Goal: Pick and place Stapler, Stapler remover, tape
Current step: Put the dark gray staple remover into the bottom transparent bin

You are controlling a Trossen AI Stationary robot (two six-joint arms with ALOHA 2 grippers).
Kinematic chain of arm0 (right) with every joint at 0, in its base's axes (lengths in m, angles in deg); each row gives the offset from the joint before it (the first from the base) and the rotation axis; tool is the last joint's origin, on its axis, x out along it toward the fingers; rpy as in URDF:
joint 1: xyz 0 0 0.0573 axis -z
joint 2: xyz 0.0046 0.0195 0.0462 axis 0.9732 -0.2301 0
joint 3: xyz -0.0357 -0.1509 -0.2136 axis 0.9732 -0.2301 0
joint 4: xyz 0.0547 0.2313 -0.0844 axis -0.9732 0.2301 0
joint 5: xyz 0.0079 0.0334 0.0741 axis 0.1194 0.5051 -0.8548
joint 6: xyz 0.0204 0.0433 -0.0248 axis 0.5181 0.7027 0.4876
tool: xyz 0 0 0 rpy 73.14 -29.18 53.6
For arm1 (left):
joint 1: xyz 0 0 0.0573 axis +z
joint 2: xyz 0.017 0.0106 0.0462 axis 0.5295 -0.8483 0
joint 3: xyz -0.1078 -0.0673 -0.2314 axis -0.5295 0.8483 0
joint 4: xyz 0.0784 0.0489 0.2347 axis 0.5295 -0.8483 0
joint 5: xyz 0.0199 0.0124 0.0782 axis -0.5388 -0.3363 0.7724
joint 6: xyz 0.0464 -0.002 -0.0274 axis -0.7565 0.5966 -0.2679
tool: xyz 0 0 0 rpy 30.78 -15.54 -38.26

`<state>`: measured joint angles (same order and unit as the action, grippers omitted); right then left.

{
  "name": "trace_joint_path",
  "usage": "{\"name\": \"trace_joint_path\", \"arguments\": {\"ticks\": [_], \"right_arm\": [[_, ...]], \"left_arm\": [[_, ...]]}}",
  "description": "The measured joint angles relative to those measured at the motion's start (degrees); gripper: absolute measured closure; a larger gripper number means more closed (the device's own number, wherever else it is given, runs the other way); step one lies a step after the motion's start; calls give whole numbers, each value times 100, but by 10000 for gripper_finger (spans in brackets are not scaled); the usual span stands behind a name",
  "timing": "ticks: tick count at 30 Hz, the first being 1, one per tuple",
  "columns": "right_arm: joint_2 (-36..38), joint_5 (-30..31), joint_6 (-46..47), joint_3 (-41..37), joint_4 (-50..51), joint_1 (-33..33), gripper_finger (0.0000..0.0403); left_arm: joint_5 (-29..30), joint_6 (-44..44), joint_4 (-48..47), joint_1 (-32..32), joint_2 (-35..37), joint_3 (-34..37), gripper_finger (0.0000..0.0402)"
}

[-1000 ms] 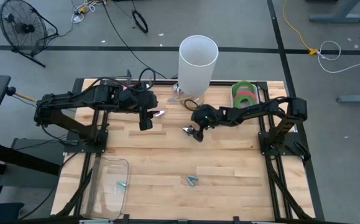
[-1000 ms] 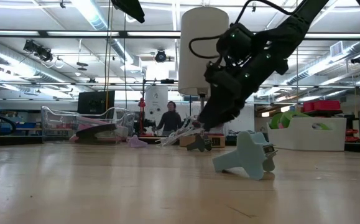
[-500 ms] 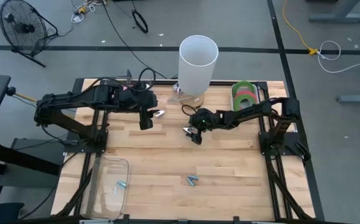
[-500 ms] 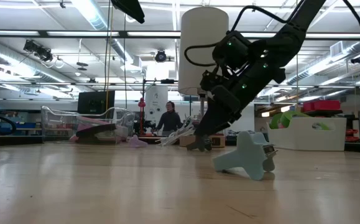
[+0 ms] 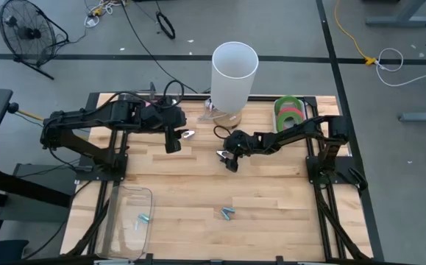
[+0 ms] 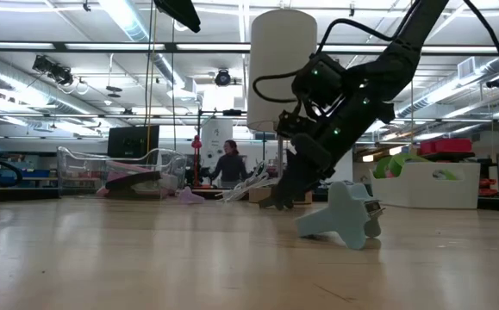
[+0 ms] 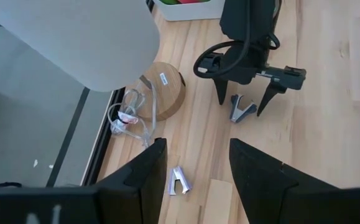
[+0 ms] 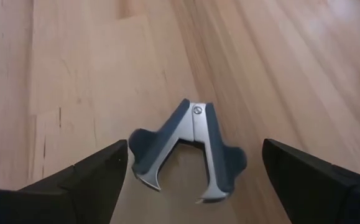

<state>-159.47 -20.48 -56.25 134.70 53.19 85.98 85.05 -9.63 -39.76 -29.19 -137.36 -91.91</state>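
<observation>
My right gripper (image 8: pixel 186 165) is spread wide so the dark staple remover (image 8: pixel 188 148) lies on the table (image 5: pixel 271 184) squarely between my fingers (image 8: pixel 83 177), ready for closing. My left gripper (image 7: pixel 195 165) waits open, a second remover (image 7: pixel 178 181) just beyond.

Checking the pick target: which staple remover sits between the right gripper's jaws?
The dark grey staple remover mid-table, straddled by the open right gripper. The silver one lies below the left gripper.
</observation>
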Motion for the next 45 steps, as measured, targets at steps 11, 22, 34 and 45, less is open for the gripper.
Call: {"name": "trace_joint_path", "arguments": {"ticks": [11,22,34,45], "right_arm": [[2,-30,182,0,172,0,107],[2,-52,277,0,154,-2,245],[23,-245,335,2,105,0,337],[981,-505,293,0,119,-176,337]], "left_arm": [[57,0,0,-1,0,0,225],[55,2,0,-1,0,0,225],[55,3,0,-1,0,0,225],[55,4,1,-1,0,0,225]]}}
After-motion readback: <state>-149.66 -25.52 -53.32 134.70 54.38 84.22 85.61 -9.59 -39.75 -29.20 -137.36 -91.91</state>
